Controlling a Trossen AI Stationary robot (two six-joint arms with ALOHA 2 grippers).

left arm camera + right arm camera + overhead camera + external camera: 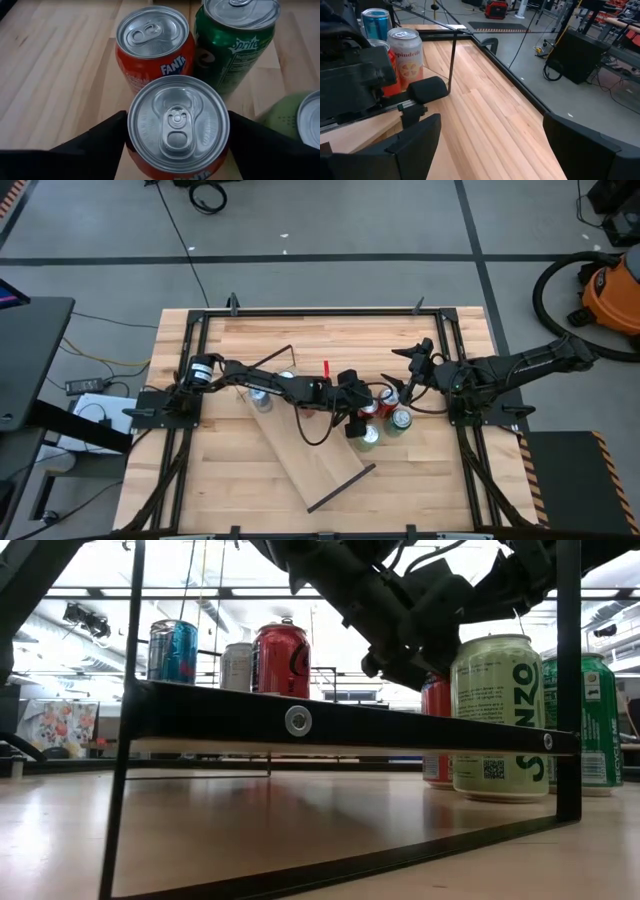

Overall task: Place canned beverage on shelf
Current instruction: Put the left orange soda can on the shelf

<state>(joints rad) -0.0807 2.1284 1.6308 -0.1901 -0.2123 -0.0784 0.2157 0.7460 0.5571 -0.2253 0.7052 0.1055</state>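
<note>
The left gripper [175, 145] is straddling an orange Fanta can [177, 125] at lower centre, fingers just beside its sides, whether gripping I cannot tell. The right gripper [490, 145] is waiting agape. The shelf [305, 455] is lying diagonally mid-frame.

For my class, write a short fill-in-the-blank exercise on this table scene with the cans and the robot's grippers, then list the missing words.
1. The left gripper has one finger on each side of an orange can branded ____.
2. The tall dark green can beside the other orange can reads ____.
3. On the shelf, the can farthest from the red can is coloured ____.
4. The right gripper holds ____.

Missing words: Fanta; Sprite; blue; nothing
</note>
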